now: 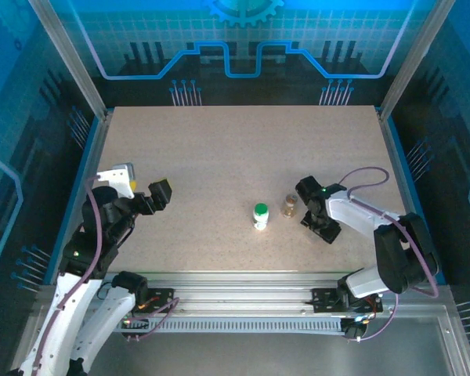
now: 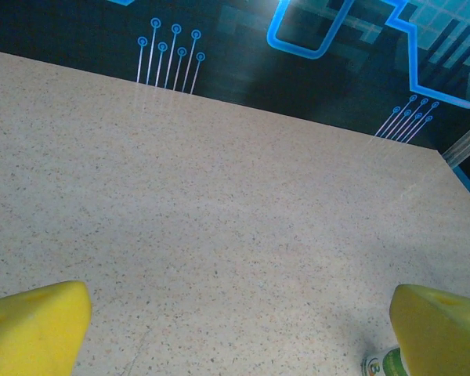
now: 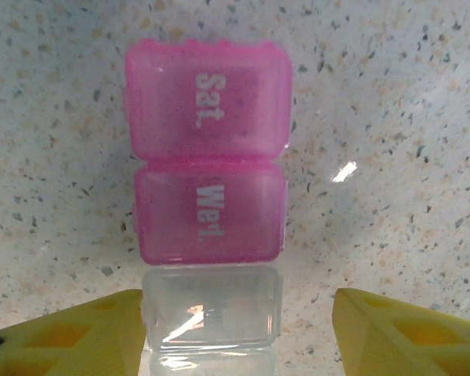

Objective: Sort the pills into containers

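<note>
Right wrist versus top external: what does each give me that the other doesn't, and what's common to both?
Right wrist: the pill box close up, with two pink lids reading "Sat." and "Wed." and clear compartments nearer the camera, lying between the open yellow fingers. Top external: the white bottle with green cap, the amber vial just to its right, and the left end effector, open, far off to the left. Both: the speckled table and the right end effector.

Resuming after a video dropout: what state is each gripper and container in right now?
left gripper: open, empty.
right gripper: open, straddling the pill box's clear end.
pill box: flat on table, lids look shut.
white bottle: upright, capped.
amber vial: upright, top unclear.
</note>
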Tool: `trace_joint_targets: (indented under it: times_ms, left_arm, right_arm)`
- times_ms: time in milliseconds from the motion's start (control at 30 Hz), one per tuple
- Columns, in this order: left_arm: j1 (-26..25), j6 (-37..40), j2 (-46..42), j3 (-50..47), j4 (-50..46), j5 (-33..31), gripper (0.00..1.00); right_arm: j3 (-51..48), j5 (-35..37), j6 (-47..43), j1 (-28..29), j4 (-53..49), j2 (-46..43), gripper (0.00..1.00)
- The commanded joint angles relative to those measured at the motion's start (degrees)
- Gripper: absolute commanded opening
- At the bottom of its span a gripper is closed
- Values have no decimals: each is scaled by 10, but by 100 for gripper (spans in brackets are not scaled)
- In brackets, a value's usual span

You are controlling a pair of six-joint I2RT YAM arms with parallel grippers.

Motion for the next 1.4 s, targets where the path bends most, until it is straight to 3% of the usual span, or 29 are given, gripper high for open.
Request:
trace_joint_targets:
  times_ms: [0, 400, 700, 900, 1000, 1167, 1300, 1367]
  left_arm:
    - [-4, 7, -8, -4, 15, 2, 99]
    - [-7, 7, -9, -5, 15, 2, 99]
    - [-7, 6, -7, -5, 16, 4, 99]
    - [-10, 5, -5, -6, 17, 4, 99]
    - [-12, 6, -4, -5, 18, 4, 99]
    - [-14, 6, -8, -6, 18, 4, 99]
    - [-17, 8, -9, -6, 17, 3, 99]
    - [-19, 9, -12, -6, 16, 1, 99]
  right_arm:
    - [-13, -8, 21, 12, 6, 1, 63]
    - [-48, 24, -23, 22, 55, -10, 56]
    - [-46, 31, -54, 22, 71, -4, 40]
    - [14, 101, -113, 18, 34, -22, 39]
    - [81, 147, -202, 11, 28, -31, 39]
    - [186, 187, -456, -8, 101, -27, 39]
    - [211, 40, -686, -16, 261, -11, 36]
    - [237, -54, -779, -14, 285, 24, 41]
